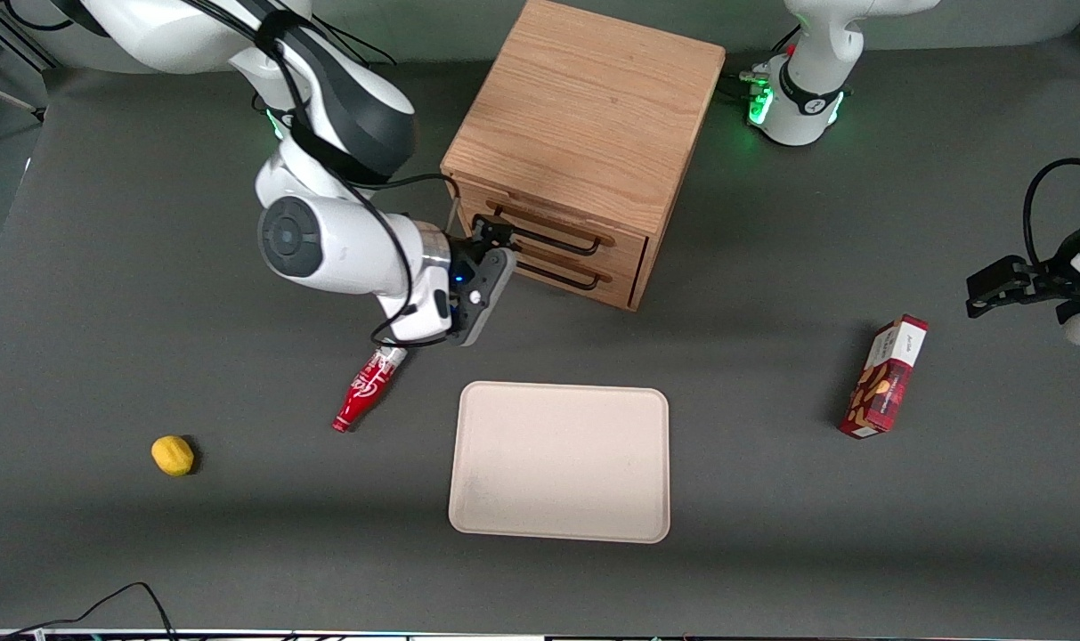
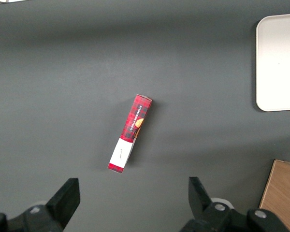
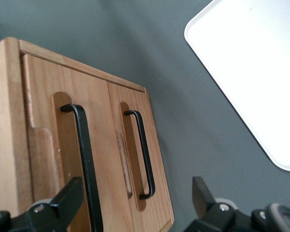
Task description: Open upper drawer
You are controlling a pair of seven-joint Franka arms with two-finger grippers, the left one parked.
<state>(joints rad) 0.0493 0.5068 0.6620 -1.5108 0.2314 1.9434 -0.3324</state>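
Note:
The oak cabinet (image 1: 584, 116) stands near the middle of the table. Its upper drawer (image 1: 504, 209) sits flush and closed, and a thin black bar handle (image 1: 548, 233) runs along its front. The matching lower drawer (image 1: 624, 264) below it is also closed. My right gripper (image 1: 493, 239) is open in front of the drawers, at the end of the handles toward the working arm. In the right wrist view the upper drawer (image 3: 41, 101) has its handle (image 3: 84, 159) running between the open gripper's (image 3: 135, 189) fingers, close to one fingertip (image 3: 70, 195). The lower handle (image 3: 144, 154) ends between them too. Nothing is gripped.
A beige tray (image 1: 559, 461) lies nearer the front camera than the cabinet. A red bottle (image 1: 366, 392) lies under my wrist, and a yellow lemon (image 1: 173, 455) sits toward the working arm's end. A red snack box (image 1: 887, 378) lies toward the parked arm's end.

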